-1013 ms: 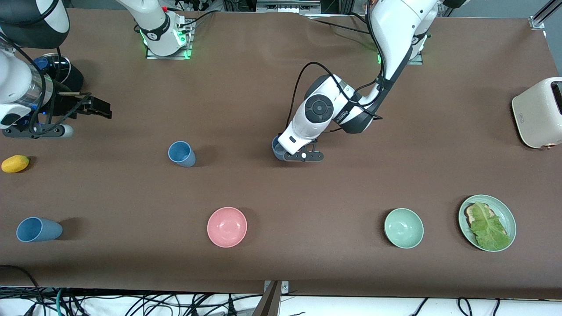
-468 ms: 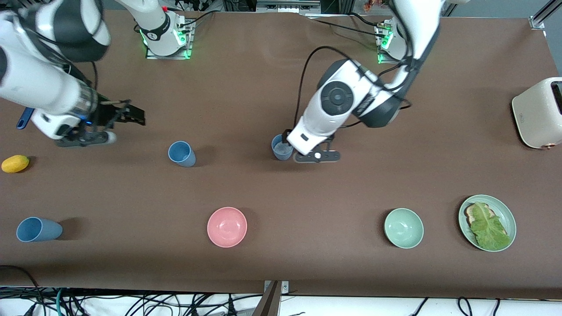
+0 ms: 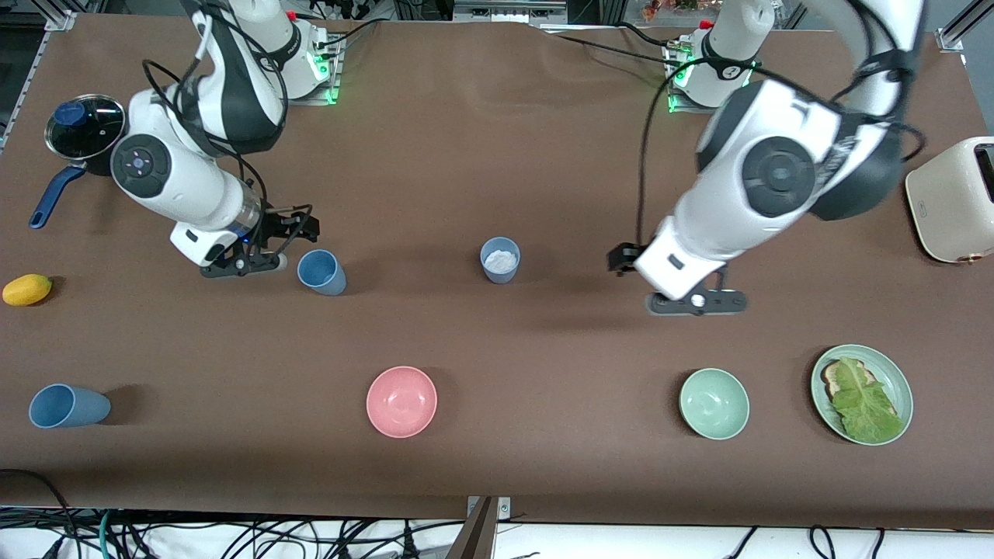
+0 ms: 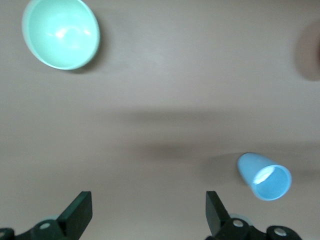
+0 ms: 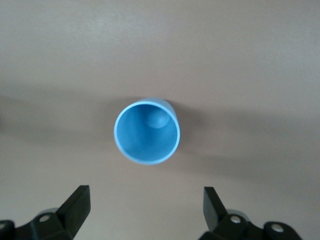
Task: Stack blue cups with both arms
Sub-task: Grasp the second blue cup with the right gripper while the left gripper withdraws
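Covering the table [image 3: 497,155]: brown mat

I saw three blue cups [image 3: 321,272] [image 3: 499,259] [image 3: 67,406] on the brown table [image 3: 497,341], a pink bowl [image 3: 401,401], a pale green bowl [image 3: 714,404], a yellow fruit [image 3: 27,289], a cream toaster [image 3: 954,199], and white-and-black arms [image 3: 194,171] [image 3: 765,182].

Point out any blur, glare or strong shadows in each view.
Front view: the left arm is smeared by motion, and soft shadows lie beside the cups. Left wrist view: the whole frame is blurred, with glare inside the green bowl. Right wrist view: sharp, with a broad shadow band across the table.
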